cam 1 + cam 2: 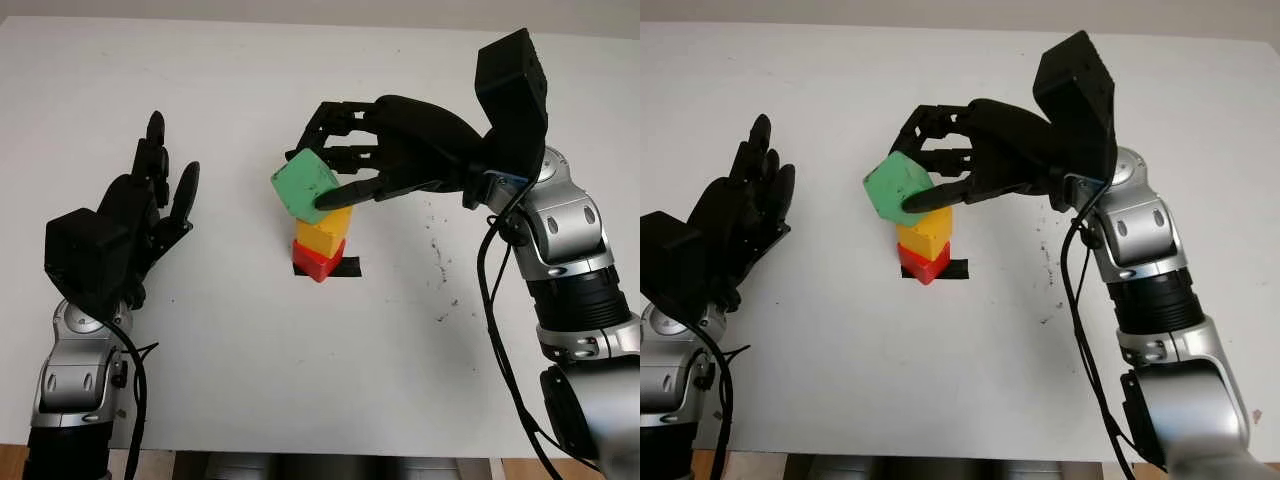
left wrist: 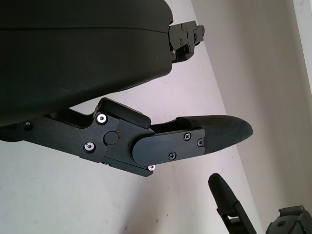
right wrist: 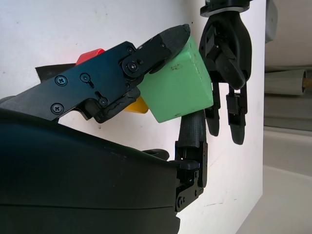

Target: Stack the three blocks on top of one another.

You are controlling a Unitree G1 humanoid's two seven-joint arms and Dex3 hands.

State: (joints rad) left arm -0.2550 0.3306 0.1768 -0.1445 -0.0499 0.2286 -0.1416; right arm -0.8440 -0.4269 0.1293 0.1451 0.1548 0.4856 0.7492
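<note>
At table centre: yellow block [image 1: 327, 232] already on red block [image 1: 314, 261]; right hand [image 1: 345, 160] clasping tilted green block [image 1: 305, 186], unreleased; left hand [image 1: 150, 205] open at 9 o'clock

My test bench in a robotics lab

I work over a plain white table [image 1: 250, 380] with a strip of black tape [image 1: 345, 267] stuck near its middle as a marker. Small dark scuffs [image 1: 440, 260] speckle the surface to the tape's right, and a pale bare wall [image 2: 273, 73] rises past the table's far edge.
</note>
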